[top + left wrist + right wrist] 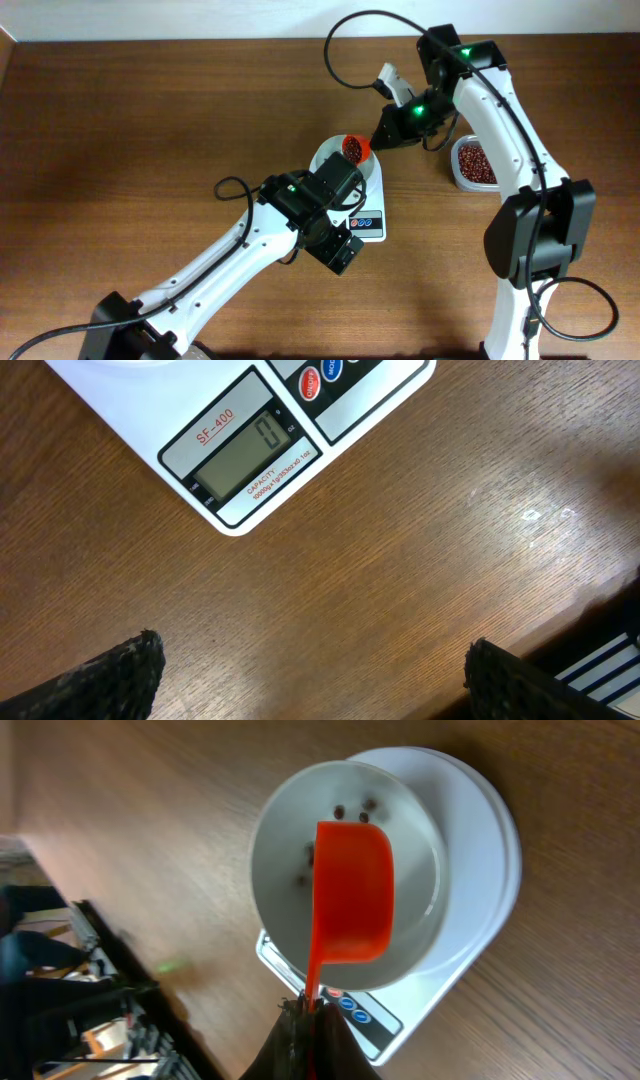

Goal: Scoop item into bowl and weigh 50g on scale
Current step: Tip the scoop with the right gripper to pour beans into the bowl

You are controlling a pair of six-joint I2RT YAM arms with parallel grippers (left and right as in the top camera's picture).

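Note:
The white bowl (332, 156) stands on the white scale (368, 222). My right gripper (386, 133) is shut on the handle of an orange scoop (354, 148) held over the bowl. In the right wrist view the scoop (352, 890) hangs tipped above the bowl (275, 850), which holds a few beans (355, 812); the gripper (310, 1017) clamps the handle. My left gripper (340, 250) is open and empty over the table just in front of the scale. In the left wrist view (315, 682) the scale's display (250, 455) reads 0.
A clear plastic tub (472, 162) of beans stands to the right of the scale, under the right arm. The left arm stretches from the front left across the table. The table's front edge (600, 610) shows in the left wrist view.

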